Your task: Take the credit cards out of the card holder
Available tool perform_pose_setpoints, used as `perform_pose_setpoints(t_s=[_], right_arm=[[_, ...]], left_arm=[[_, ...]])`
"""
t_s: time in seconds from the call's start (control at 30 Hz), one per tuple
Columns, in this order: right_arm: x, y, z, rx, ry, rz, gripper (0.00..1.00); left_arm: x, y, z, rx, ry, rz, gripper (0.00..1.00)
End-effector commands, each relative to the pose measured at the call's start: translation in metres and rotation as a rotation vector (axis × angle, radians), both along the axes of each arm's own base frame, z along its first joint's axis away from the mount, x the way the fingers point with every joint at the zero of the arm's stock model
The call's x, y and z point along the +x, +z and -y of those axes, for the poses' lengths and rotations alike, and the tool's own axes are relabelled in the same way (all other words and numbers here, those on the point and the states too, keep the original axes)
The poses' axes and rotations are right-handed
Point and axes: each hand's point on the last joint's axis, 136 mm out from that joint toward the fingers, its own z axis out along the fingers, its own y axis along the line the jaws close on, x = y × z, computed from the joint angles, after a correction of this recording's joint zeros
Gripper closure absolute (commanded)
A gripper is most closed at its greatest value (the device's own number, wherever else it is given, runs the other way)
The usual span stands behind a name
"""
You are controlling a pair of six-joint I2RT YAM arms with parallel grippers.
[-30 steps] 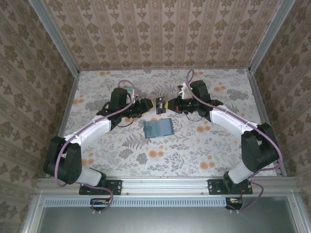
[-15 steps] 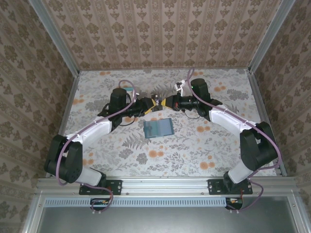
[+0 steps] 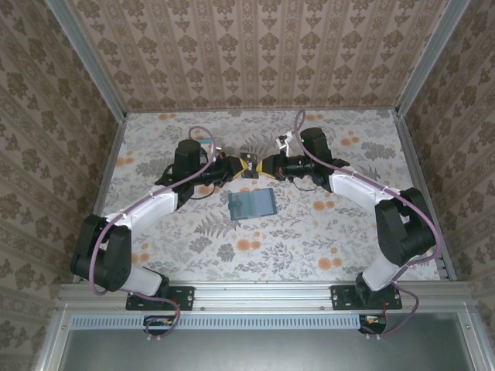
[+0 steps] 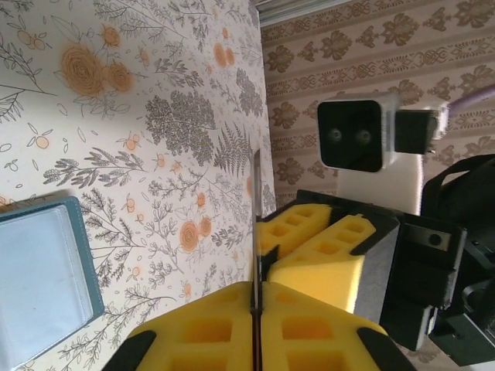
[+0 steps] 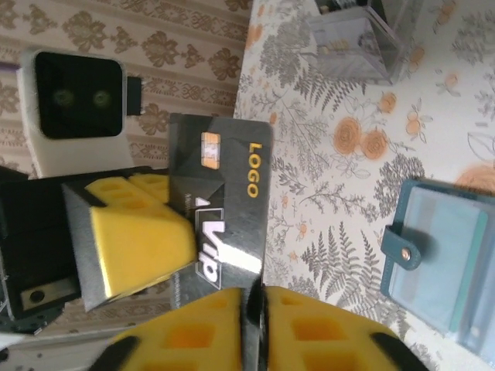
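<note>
One credit card [image 5: 232, 178] is out, held in the air between my two arms. My left gripper [image 4: 256, 305] is clamped on it; whether my right gripper [image 5: 255, 301] grips it or only touches it, I cannot tell. One card holder [image 3: 252, 205] lies open on the bench [image 3: 325, 232] just below. A pale strip in its pocket may be another card, so I judge the job unfinished.

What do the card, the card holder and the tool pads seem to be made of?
Card: probably glossy plastic, it shines. Card holder: teal leather or imitation, clear plastic pockets. Tool pads: matte yellow rubber or soft plastic, apparently, with rectangular hollows.
</note>
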Motion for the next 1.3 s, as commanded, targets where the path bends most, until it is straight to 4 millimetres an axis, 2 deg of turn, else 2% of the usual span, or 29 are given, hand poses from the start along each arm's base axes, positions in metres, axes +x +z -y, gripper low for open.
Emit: perform_pose_setpoints(t_s=[0.0, 0.03, 0.1, 0.2, 0.3, 0.37, 0.43, 0.5, 0.63, 0.73, 0.9, 1.03, 1.2, 1.27], right_arm=[[-0.003, -0.007, 0.002, -0.029, 0.011, -0.001, 0.66], [-0.003, -0.009, 0.005, -0.046, 0.002, -0.002, 0.61], [-0.001, -0.011, 0.01, -0.075, -0.019, 0.005, 0.57], [0.002, -0.011, 0.02, -0.121, -0.062, 0.034, 0.49], [0.003, -0.006, 0.029, -0.169, -0.105, 0.085, 0.4], [0.003, -0.003, 0.034, -0.195, -0.122, 0.111, 0.37], [0.003, -0.001, 0.037, -0.214, -0.128, 0.124, 0.36], [0.002, 0.0, 0.039, -0.224, -0.129, 0.127, 0.36], [0.001, 0.002, 0.042, -0.238, -0.142, 0.144, 0.36], [0.0, 0.006, 0.045, -0.247, -0.147, 0.163, 0.36], [-0.001, 0.009, 0.047, -0.256, -0.149, 0.175, 0.36], [-0.001, 0.01, 0.049, -0.253, -0.151, 0.176, 0.36], [-0.001, 0.01, 0.052, -0.256, -0.154, 0.167, 0.35], [-0.002, 0.01, 0.053, -0.266, -0.158, 0.157, 0.16]], left_arm=[[-0.002, 0.002, 0.0, 0.011, -0.021, 0.018, 0.94], [-0.004, 0.0, -0.001, 0.028, -0.025, 0.018, 0.95], [-0.007, -0.004, -0.004, 0.075, -0.035, 0.017, 0.96], [-0.014, -0.011, -0.017, 0.223, -0.055, 0.048, 1.0], [-0.015, -0.021, -0.043, 0.459, -0.049, 0.108, 1.0], [-0.015, -0.024, -0.061, 0.591, -0.048, 0.145, 1.0], [-0.003, -0.025, -0.092, 0.742, 0.018, 0.2, 1.0], [0.006, -0.021, -0.113, 0.861, 0.07, 0.294, 1.0], [0.015, -0.005, -0.14, 1.055, 0.086, 0.552, 1.0], [0.013, 0.001, -0.141, 1.094, -0.013, 0.697, 1.0], [0.014, 0.015, -0.145, 1.116, -0.084, 0.883, 1.0], [0.008, -0.001, -0.145, 1.206, -0.35, 1.026, 1.0], [0.018, -0.017, -0.154, 1.275, -0.547, 1.124, 1.0], [0.025, -0.02, -0.157, 1.297, -0.604, 1.166, 1.0]])
